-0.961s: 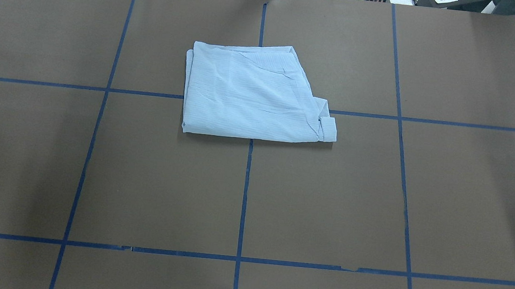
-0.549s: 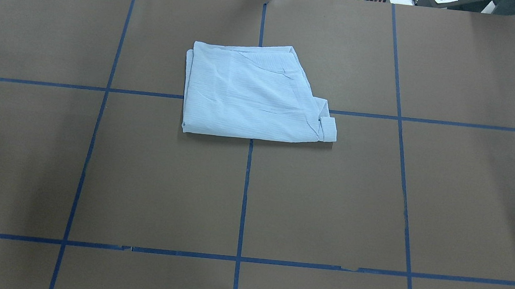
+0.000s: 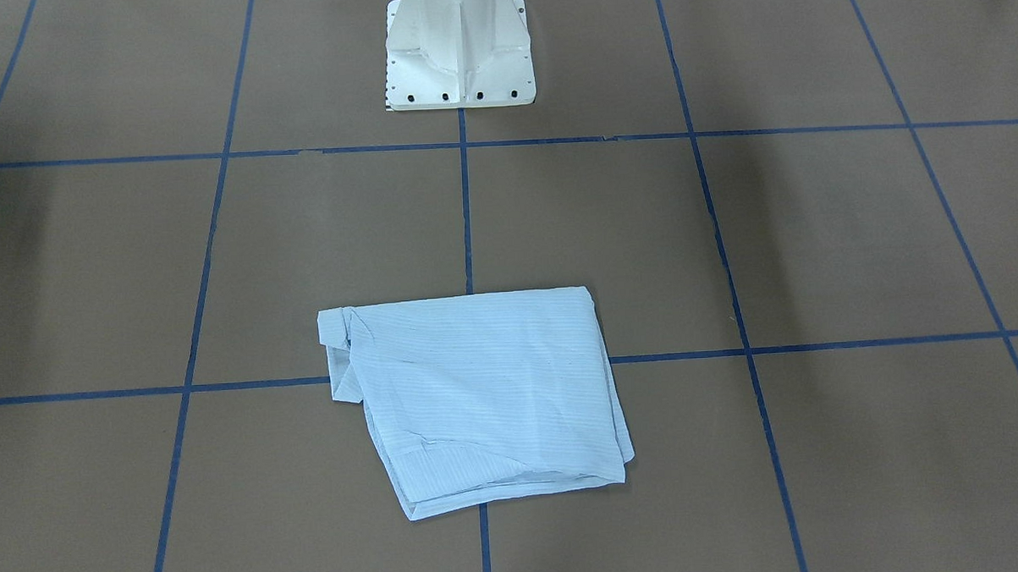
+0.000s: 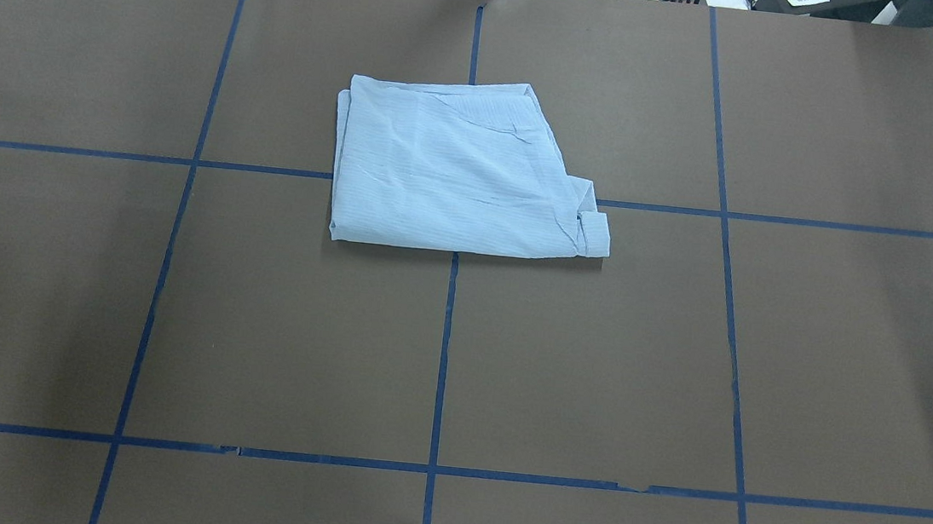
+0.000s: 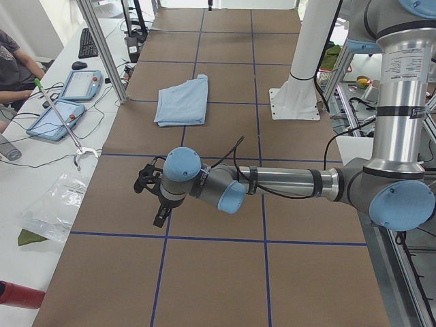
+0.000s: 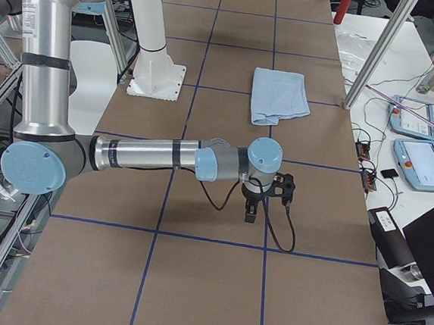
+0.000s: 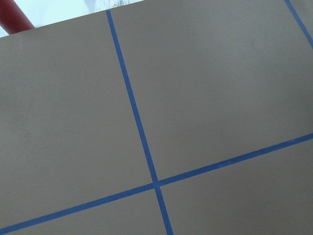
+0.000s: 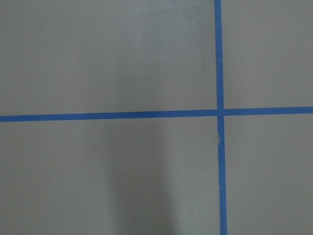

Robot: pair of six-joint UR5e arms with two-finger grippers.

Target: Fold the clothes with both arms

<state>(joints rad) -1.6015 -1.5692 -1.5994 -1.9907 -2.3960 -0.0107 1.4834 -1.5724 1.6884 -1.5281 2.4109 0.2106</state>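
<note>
The pale blue striped shirt (image 4: 458, 171) lies folded into a rough rectangle on the brown table, beyond its centre; it also shows in the front-facing view (image 3: 479, 397) and both side views (image 5: 182, 102) (image 6: 278, 96). A cuff sticks out at one corner (image 4: 598, 234). My left gripper (image 5: 159, 218) hangs over the table's left end, far from the shirt. My right gripper (image 6: 250, 213) hangs over the right end, also far from it. Both are open. Both wrist views show brown table and blue tape lines, the left one also a red object and a white surface past the table's edge.
The white pedestal base (image 3: 459, 59) stands at the robot's side of the table. Blue tape lines (image 4: 443, 362) grid the table. Tablets (image 5: 58, 116) (image 6: 422, 161), cables, frame posts (image 5: 102, 48) and a seated person (image 5: 13, 61) are on the operators' side.
</note>
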